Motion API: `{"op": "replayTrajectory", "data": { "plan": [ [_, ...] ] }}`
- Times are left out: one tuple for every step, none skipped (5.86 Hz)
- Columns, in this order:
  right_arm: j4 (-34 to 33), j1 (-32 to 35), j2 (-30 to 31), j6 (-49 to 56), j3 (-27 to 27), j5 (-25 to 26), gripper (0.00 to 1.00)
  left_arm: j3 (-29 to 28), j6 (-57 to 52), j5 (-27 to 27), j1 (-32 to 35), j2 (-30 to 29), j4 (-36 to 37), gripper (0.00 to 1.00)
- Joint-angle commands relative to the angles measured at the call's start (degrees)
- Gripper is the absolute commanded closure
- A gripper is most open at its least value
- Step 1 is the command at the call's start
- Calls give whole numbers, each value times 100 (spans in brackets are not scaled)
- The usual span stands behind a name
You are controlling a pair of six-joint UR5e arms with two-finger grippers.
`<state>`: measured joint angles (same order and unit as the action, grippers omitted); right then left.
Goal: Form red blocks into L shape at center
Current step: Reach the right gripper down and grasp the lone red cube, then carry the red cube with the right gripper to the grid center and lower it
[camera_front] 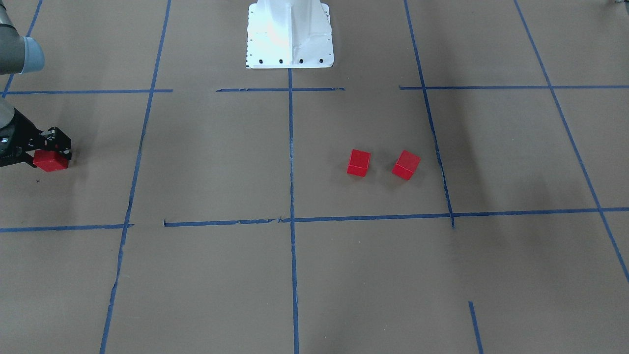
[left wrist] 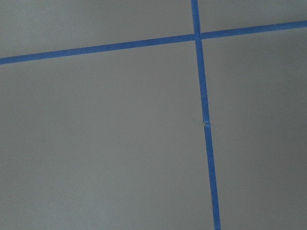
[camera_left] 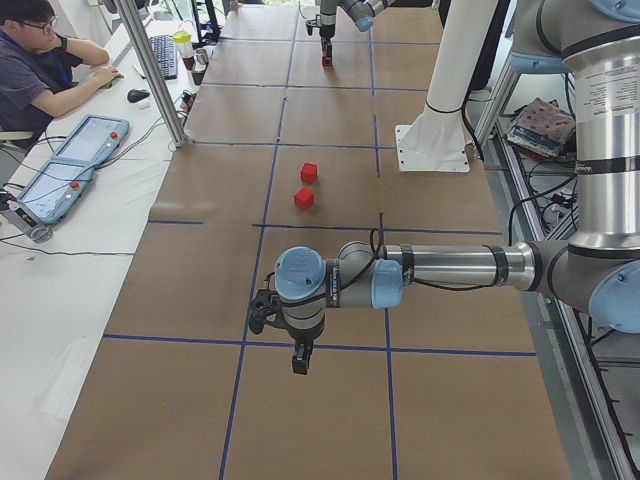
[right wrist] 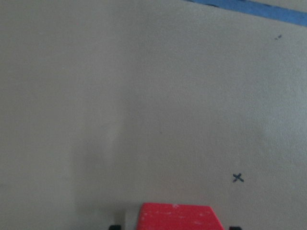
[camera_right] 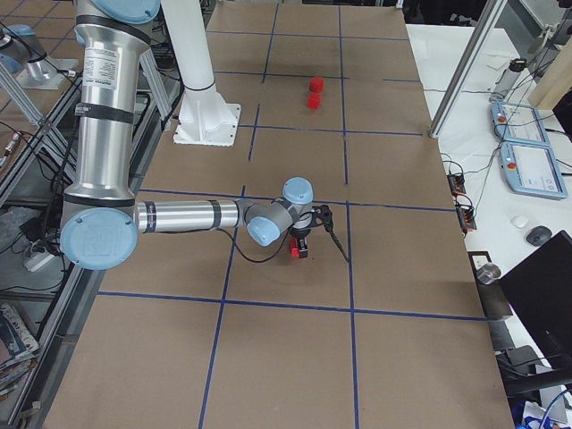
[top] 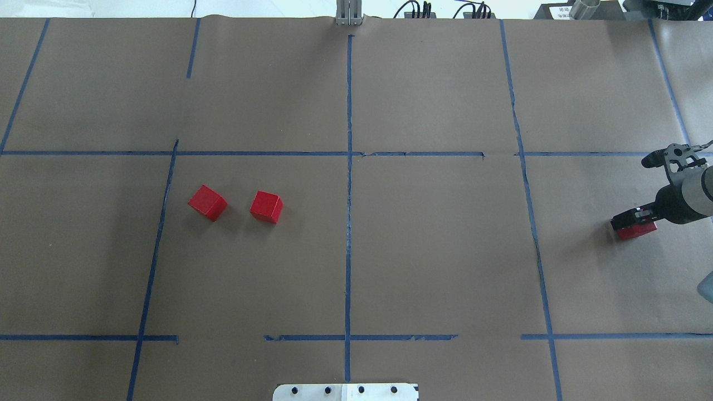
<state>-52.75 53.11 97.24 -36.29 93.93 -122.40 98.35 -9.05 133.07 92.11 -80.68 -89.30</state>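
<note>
Though off-center, block [camera_front: 48, 162] between fingers [camera_front: 62, 143]

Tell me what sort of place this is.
Probably a robotics lab. A big table covered in brown paper is gridded with blue tape, robot arms reach over it, the right pincer closing on a red block, and a person sits alongside with control tablets.

The left block [top: 207, 203] and middle block [top: 266, 206] lie side by side on the table [top: 445, 267], left of the centre line [top: 348, 250]. The right block [top: 635, 232] sits far right, within the right pincer [top: 633, 221].
</note>
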Motion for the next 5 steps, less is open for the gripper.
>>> {"op": "replayTrajectory", "data": {
  "plan": [
    [-25, 6, -11, -10, 124, -47, 78, 0, -9, 0, 0, 0, 0, 0],
    [-564, 6, -90, -27, 639, -100, 80, 0, -9, 0, 0, 0, 0, 0],
    [-2023, -3, -743, -140, 1244, -83, 77, 0, 0, 0, 0, 0, 0, 0],
    [-2838, -264, -1663, -725, 1303, -74, 75, 9, -9, 0, 0, 0, 0, 0],
    [-3316, -928, -2612, -1766, 1173, 135, 75, 9, -9, 9, 0, 0, 0, 0]
  ]
}}
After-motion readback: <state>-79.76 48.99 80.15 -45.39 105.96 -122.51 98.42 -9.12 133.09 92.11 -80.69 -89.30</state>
